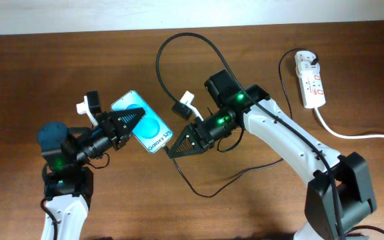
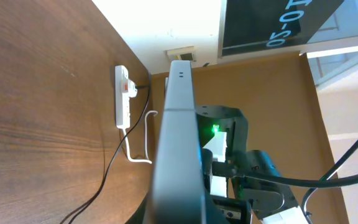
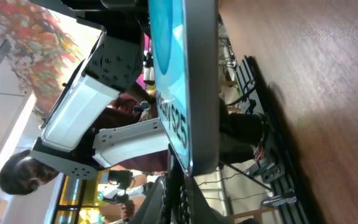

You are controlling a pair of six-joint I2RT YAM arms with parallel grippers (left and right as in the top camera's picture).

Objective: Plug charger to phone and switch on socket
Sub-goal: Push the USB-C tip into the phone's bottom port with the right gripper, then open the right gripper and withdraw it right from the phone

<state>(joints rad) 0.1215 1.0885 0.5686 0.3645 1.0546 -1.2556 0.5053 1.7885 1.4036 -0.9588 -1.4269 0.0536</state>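
Phone sits left of centre, apparently lifted clear of the table, with its screen up in the overhead view. Its long axis runs from far-left to near-right, and the end printed "Galaxy S25" points at the right arm. Left gripper comes in from the left and lies over the screen with jaws closed on the phone; the left wrist view shows the phone's edge running straight out from the fingers. Right gripper is just beside the near-right short end, its jaws pinched narrow and pointing near-left, roughly across the phone's axis. The charger trails away from its tips across the table, so the connector is probably pinched there — the tip itself is hidden. The right wrist view fills with the phone's edge and screen, very close. The coming move is the right gripper letting go of the connector at that short end while the left arm braces. Socket lies far right at the back, well apart from both grippers and nearer the right arm — not yet attended to.
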